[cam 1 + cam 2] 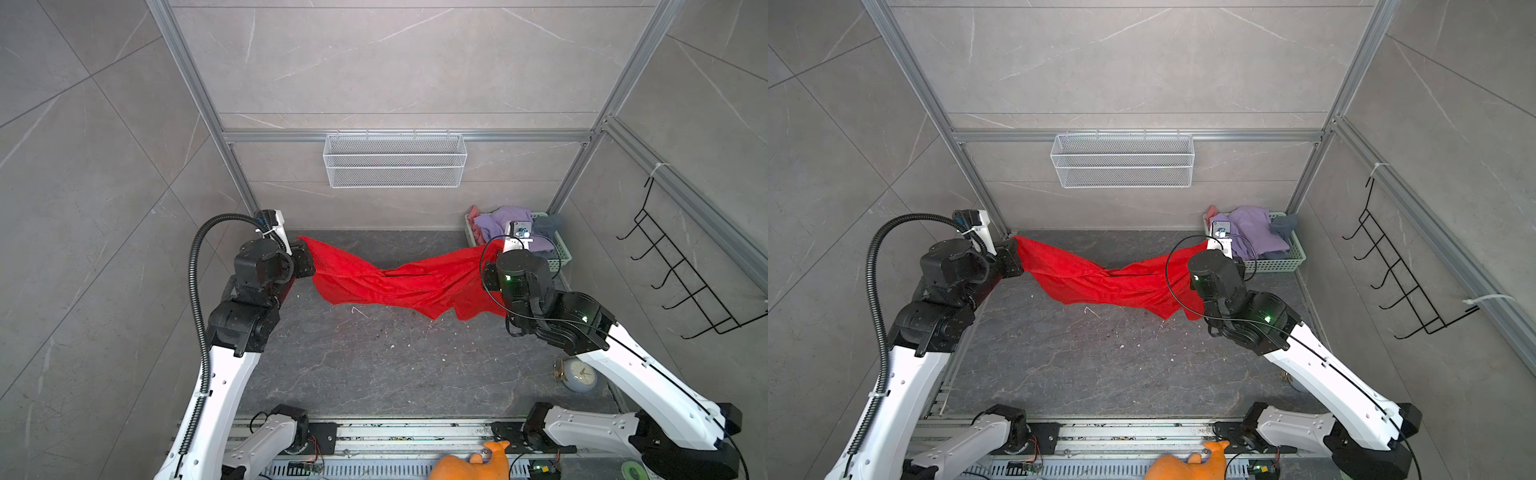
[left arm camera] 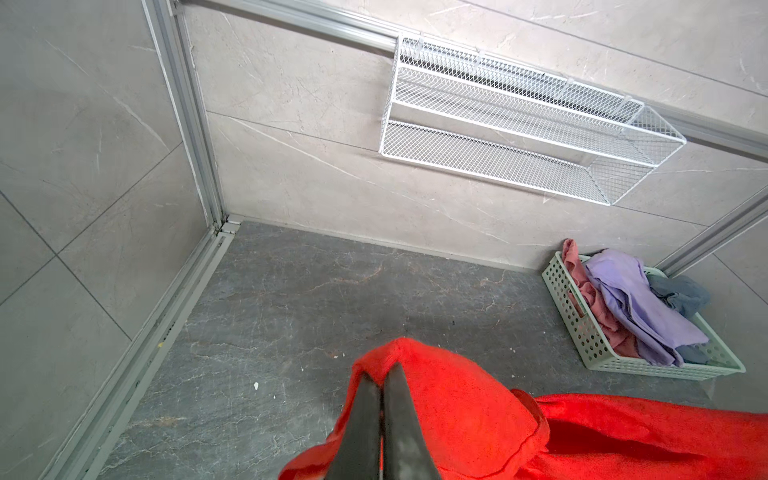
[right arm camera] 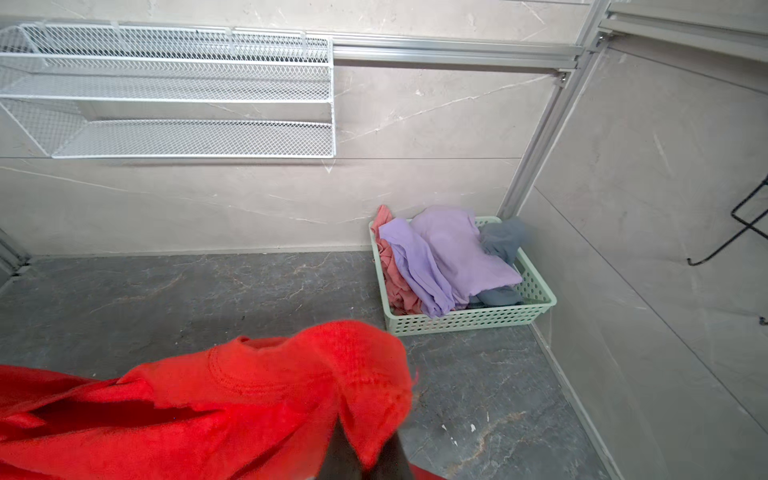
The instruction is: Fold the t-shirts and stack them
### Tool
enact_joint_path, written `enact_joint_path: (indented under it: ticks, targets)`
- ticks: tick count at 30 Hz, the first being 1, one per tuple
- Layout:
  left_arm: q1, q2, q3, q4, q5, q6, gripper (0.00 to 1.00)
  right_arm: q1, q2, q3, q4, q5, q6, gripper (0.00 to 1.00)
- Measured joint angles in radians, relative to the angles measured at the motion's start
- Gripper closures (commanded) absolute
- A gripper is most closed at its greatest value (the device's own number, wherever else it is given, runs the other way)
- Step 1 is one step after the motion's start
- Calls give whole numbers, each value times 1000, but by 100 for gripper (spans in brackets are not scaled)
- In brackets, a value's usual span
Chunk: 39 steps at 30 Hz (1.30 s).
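While both arms are stretching it between them, the red t-shirt (image 1: 399, 278) is hanging as a twisted band over the far part of the bench (image 1: 374, 365); whether its lower edge is touching the surface is hard to tell. The left tool (image 2: 380, 382) is clenching one end, jaws pressed tight on a fold. The right tool (image 3: 363, 455) is gripping the other end, with cloth draping over it. They are likely pulling it apart to spread it for laying flat, though the middle is bunching. The lavender t-shirt (image 3: 457, 253), pink t-shirt (image 3: 392, 282) and grey t-shirt (image 3: 503, 239) are lying crumpled in the green basket (image 3: 469, 322), awaiting folding.
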Motion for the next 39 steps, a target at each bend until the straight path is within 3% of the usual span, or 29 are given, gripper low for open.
enact_joint_path:
  ticks: [6, 11, 17, 23, 24, 26, 27, 29, 32, 39]
  targets:
    - [0, -108, 35, -3, -1, 13, 100, 0, -93, 66, 18, -111, -28, 100]
    - [0, -97, 116, -16, -6, 25, 100, 0, -101, 166, 37, -167, -52, 100]
    - [3, 90, 143, 2, -7, 27, 100, -29, 95, 208, 91, -173, -72, 100]
    - [84, 319, 50, 42, 57, 7, 100, -200, 357, 124, 131, -334, -18, 99]
    - [110, 355, 28, 45, 82, -2, 89, -230, 407, 122, 135, -362, -8, 93]
    - [154, 423, 7, 54, 134, -19, 51, -270, 487, 122, 156, -405, 7, 73]
    - [180, 465, 7, 60, 161, -32, 37, -286, 523, 122, 169, -425, 8, 63]
    - [214, 534, 13, 83, 201, -42, 30, -309, 578, 122, 194, -458, 23, 42]
    - [248, 620, 42, 91, 229, -53, 22, -334, 625, 123, 209, -488, 37, 30]
    - [259, 623, 44, 80, 225, -76, 21, -349, 617, 106, 212, -513, 49, 27]
